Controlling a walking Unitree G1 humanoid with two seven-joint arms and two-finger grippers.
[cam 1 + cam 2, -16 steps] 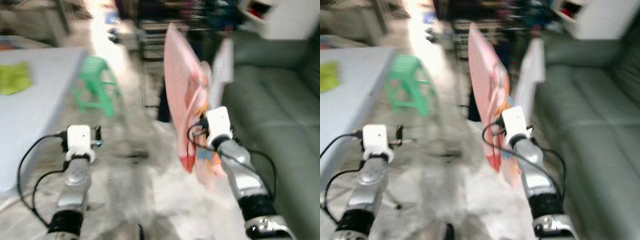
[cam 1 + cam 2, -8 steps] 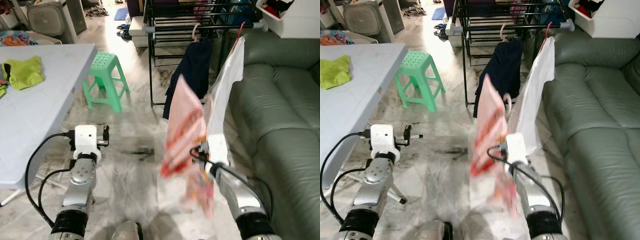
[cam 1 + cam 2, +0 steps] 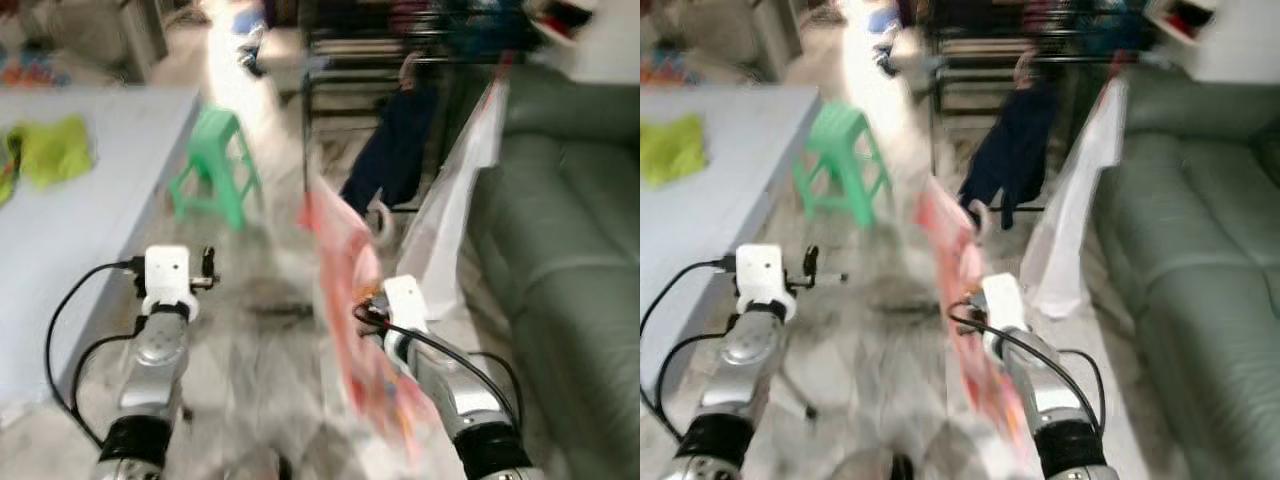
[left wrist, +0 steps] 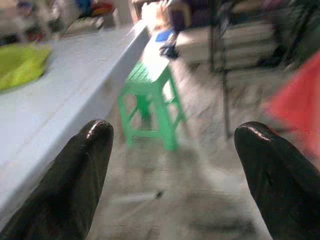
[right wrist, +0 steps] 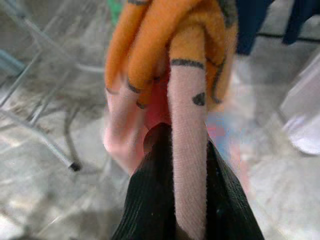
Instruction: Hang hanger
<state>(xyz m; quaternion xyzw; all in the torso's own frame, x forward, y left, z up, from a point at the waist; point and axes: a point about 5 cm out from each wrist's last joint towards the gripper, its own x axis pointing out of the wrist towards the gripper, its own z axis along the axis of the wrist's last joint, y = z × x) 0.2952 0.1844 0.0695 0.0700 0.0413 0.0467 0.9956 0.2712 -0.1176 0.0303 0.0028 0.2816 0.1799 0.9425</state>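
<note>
**Pink garment clamped in the right gripper, rack ahead**

While the head views are blurred, you can still read the room: a pale marbled floor (image 3: 260, 350) runs ahead between a grey table (image 3: 90, 210) on your left and a green sofa (image 3: 570, 250) on your right. A yellow-green cloth (image 3: 55, 150) lies near the table's far edge. Just past the table's corner stands a green stool (image 3: 212, 165). At the far end of the floor is a dark drying rack (image 3: 1040, 60), with a dark blue garment (image 3: 395, 150) and a white garment (image 3: 455, 215) hanging from it, the white one close beside the sofa's arm.

Your right gripper (image 5: 175, 165) is clenched on a pink and orange garment (image 3: 350, 300), which hangs in mid-air over the middle of the floor, short of the rack. The hanger's hook can be made out poking from the cloth.

Your left gripper (image 4: 185, 175) is spread wide and grasps nothing; it is held over the floor beside the table's near edge, facing the stool.

Open floor lies between the stool and the held garment, leading to the rack.
</note>
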